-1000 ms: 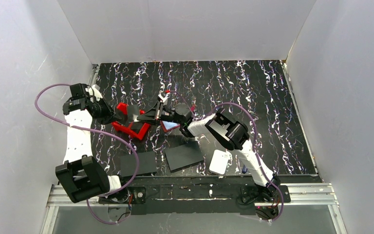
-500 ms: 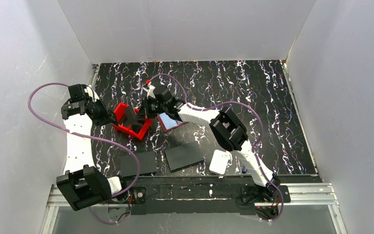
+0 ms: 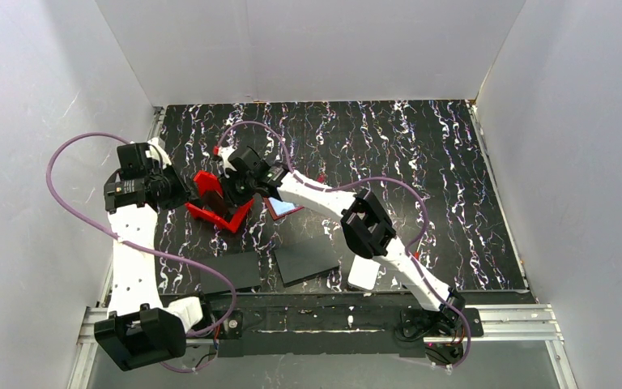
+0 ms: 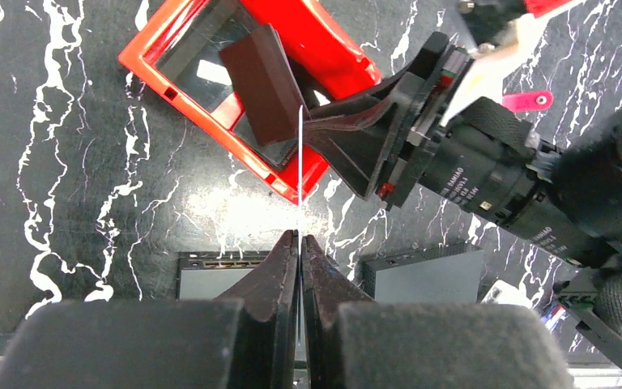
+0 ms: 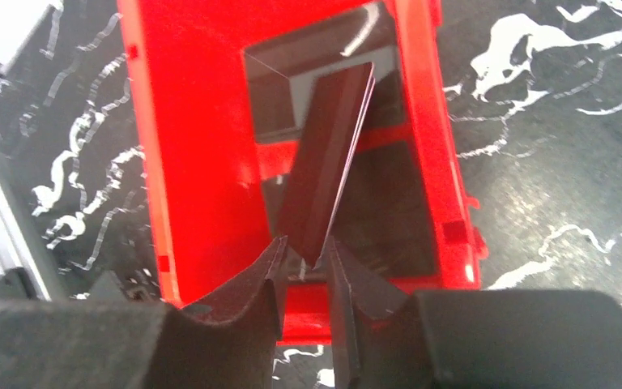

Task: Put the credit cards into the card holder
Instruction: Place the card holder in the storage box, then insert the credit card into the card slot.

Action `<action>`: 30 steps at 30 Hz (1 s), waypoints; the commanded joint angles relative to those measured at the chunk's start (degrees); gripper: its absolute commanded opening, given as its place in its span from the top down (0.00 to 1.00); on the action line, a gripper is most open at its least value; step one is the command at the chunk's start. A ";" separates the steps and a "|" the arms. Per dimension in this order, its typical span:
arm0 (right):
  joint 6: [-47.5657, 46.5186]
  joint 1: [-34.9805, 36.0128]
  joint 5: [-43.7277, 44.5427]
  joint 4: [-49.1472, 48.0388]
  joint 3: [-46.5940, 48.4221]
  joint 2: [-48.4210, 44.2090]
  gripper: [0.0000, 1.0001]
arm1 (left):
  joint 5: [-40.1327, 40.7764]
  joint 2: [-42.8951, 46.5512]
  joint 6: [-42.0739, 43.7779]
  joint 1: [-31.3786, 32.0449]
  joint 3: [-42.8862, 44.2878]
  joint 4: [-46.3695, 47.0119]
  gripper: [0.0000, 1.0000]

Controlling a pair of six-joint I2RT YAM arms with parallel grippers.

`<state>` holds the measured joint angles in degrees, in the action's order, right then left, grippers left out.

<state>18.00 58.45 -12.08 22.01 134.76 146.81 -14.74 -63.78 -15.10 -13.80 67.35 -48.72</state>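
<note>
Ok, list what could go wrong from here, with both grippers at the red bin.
1. The right gripper stands slightly open around the lower corner of a dark flat piece leaning in the red bin; pulling away may drag or topple it.
2. The left gripper pinches a thin pale card edge-on, close to the right gripper; a bump could twist it loose.
</note>
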 commanded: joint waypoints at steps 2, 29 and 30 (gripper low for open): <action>-4.12 -0.53 4.76 5.56 3.60 -2.20 0.63 | -1.97 1.10 1.06 1.58 1.01 -1.60 1.00; 52.24 -18.02 -21.60 -82.86 -79.33 -52.77 0.30 | -21.84 7.81 -46.21 26.38 -24.93 76.76 1.00; 54.06 -18.02 -21.16 -85.57 -79.93 -52.68 0.32 | -20.39 7.94 -46.53 27.19 -25.48 77.33 1.00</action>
<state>60.16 40.25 -33.50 -41.18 56.17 96.47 -42.60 -57.32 -57.41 10.13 43.84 19.83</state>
